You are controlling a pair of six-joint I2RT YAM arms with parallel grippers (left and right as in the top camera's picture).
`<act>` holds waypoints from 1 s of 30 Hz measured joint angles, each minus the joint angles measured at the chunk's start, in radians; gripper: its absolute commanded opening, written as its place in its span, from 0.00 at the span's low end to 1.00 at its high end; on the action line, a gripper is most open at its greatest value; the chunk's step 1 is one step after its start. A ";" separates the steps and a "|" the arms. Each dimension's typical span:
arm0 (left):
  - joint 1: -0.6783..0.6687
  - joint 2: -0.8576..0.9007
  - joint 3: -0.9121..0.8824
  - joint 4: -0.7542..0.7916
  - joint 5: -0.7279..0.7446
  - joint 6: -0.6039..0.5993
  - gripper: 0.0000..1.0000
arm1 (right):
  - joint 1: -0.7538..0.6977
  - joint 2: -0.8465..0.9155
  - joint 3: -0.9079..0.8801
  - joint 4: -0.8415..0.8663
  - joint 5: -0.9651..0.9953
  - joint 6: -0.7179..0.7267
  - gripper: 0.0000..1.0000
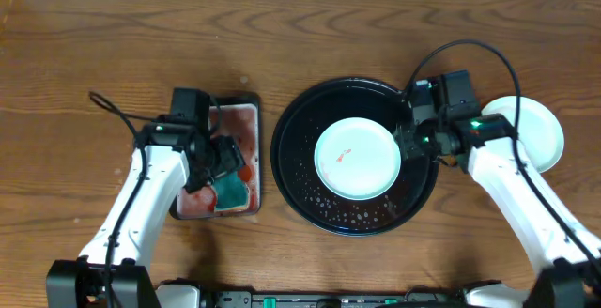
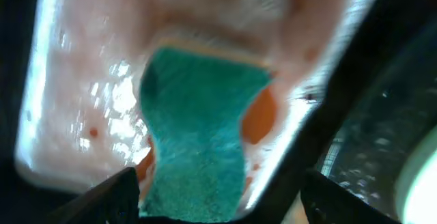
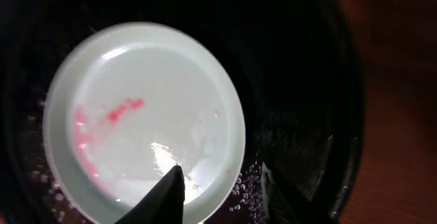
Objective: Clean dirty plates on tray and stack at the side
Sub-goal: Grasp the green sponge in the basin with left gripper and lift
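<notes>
Mint-white plate (image 1: pixel 357 158): flat, face up, centred in round black tray (image 1: pixel 296 172). Round, so no long axis; red smear left of centre. Your right gripper (image 3: pixel 220 176): at plate's right rim, jaws partway apart, hovering above rim, nothing clamped. Your left gripper (image 2: pixel 218 183): jaws wide, hangs over teal sponge (image 2: pixel 198 128) in small rectangular tray (image 1: pixel 242 125). Second pale plate (image 1: pixel 540 130): on table (image 1: pixel 94 45) right of round tray, partly under your right arm.
</notes>
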 measured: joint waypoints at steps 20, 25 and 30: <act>0.000 0.173 -0.054 0.056 0.019 -0.034 0.07 | -0.001 -0.076 0.003 -0.033 0.018 -0.002 0.30; 0.000 0.156 0.097 -0.111 0.006 0.035 0.07 | -0.021 -0.075 0.003 -0.033 0.075 0.023 0.27; 0.000 0.135 0.240 -0.178 0.003 0.087 0.07 | -0.021 -0.019 0.004 -0.041 0.093 0.094 0.23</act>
